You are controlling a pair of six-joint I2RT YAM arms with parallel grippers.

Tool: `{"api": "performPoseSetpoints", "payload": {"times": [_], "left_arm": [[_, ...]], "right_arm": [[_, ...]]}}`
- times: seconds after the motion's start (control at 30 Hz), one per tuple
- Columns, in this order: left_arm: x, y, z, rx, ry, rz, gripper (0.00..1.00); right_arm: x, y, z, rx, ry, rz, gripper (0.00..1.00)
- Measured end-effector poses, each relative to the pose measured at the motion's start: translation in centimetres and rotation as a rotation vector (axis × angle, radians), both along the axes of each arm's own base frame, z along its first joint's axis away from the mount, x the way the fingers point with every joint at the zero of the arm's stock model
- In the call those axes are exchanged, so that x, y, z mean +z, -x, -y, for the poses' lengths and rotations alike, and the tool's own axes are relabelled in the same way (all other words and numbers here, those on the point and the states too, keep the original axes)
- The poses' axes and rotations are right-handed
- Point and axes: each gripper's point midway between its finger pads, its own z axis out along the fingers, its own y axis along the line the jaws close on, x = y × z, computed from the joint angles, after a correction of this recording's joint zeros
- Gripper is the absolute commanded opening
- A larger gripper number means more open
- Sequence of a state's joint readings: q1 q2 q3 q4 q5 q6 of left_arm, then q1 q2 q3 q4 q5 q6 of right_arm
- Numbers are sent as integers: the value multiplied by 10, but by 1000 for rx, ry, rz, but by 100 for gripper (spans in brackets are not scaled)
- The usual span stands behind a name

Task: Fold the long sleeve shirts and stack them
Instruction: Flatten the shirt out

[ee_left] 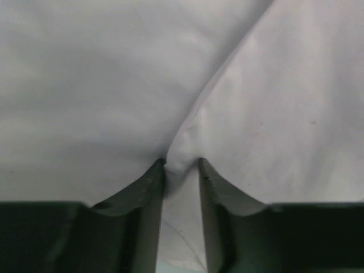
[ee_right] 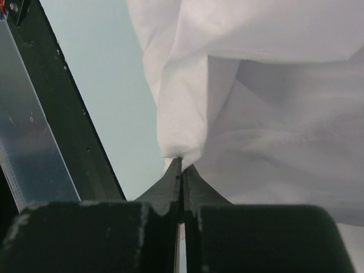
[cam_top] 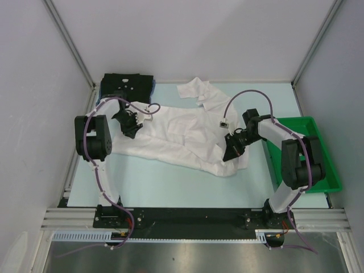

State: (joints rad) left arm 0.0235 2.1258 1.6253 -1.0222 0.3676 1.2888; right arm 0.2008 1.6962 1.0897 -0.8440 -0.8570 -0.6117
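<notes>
Black shirt (cam_top: 128,85): lies flat in a neat rectangle at the far left corner of the worktop (cam_top: 170,182), the thing farthest from the green tray (cam_top: 327,162), and is already folded as far as the top view shows.
Left gripper (cam_top: 129,124): sits on the end of the white shirt that is far from the green tray. In the left wrist view its jaws stand a little apart, and a raised ridge of cloth fills the gap between them, so it is gripping the white shirt.
White shirt (cam_top: 182,133): is spread flat and creased across the middle of the worktop, just left of the green tray, with one sleeve thrown up toward the far edge.
Right gripper (cam_top: 232,151): is at the shirt's end nearest the green tray. The right wrist view shows its jaws pressed together on a thin corner of the white cloth, which hangs bunched from the tips.
Green tray: stands at the right edge of the worktop, partly under the right arm. Its contents cannot be seen.
Step in hand: by my reading, the white shirt is being spread out and straightened before folding.
Next move calls for: lifting both ends together and level, drawing the near edge out to flatten the shirt and keeping the thin cloth taut enough not to slip or crumple.
</notes>
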Motion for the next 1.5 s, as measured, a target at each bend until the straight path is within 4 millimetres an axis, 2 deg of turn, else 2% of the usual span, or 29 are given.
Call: {"api": "performPoseSetpoints", "payload": {"times": [0.1, 0.17, 0.27, 0.37, 0.53, 0.67, 0.73, 0.77, 0.9, 0.97, 1.03, 1.07, 1.13, 1.17, 1.2, 1.23, 1.27, 1.33, 1.37, 1.43, 1.5], "left_arm": [[0, 5, -1, -18, 0, 5, 5], [0, 16, -4, -24, 1, -10, 0], [10, 42, -9, -22, 5, -30, 0], [30, 66, -17, -19, 5, -15, 0], [58, 124, -24, -40, -9, 27, 2], [53, 170, -26, -84, -26, 2, 2], [43, 194, -31, -103, -39, -36, 7], [38, 205, -33, -113, -44, -57, 26], [22, 245, -42, -180, -78, -110, 51], [18, 262, -46, -237, -109, -113, 56], [17, 271, -51, -281, -142, -91, 59], [17, 273, -53, -291, -156, -74, 62], [22, 272, -55, -286, -167, -41, 63], [24, 268, -55, -278, -165, -33, 73], [30, 263, -54, -261, -150, -38, 75], [37, 253, -53, -239, -136, -32, 89], [47, 237, -52, -202, -112, -20, 90], [66, 195, -50, -121, -71, 47, 89], [74, 177, -48, -79, -50, 82, 90], [88, 145, -44, 12, 3, 147, 89], [98, 125, -39, 86, 51, 181, 88]], "right_arm": [[-1, 6, 2, 31, 9, 1, 0], [-1, 11, 4, 55, 18, 5, 0], [2, 18, 9, 95, 34, 25, 0], [6, 23, 13, 142, 47, 71, 0], [8, 45, 19, 256, 75, 146, 0], [0, 70, 23, 384, 105, 191, 0], [-5, 84, 25, 457, 120, 217, 0], [-7, 92, 26, 501, 126, 233, 4], [-14, 114, 34, 626, 153, 283, 46], [-13, 115, 40, 663, 172, 321, 62], [-9, 111, 45, 679, 187, 367, 71], [-5, 108, 47, 668, 191, 380, 79], [7, 93, 51, 597, 196, 402, 82], [14, 83, 52, 558, 197, 415, 86], [28, 65, 54, 482, 192, 420, 88], [40, 43, 55, 403, 188, 434, 86], [51, 24, 58, 337, 182, 446, 83], [70, -29, 65, 155, 162, 448, 75], [74, -51, 69, 88, 156, 450, 72], [72, -104, 83, -87, 153, 413, 62], [60, -145, 93, -213, 167, 370, 58]]}}
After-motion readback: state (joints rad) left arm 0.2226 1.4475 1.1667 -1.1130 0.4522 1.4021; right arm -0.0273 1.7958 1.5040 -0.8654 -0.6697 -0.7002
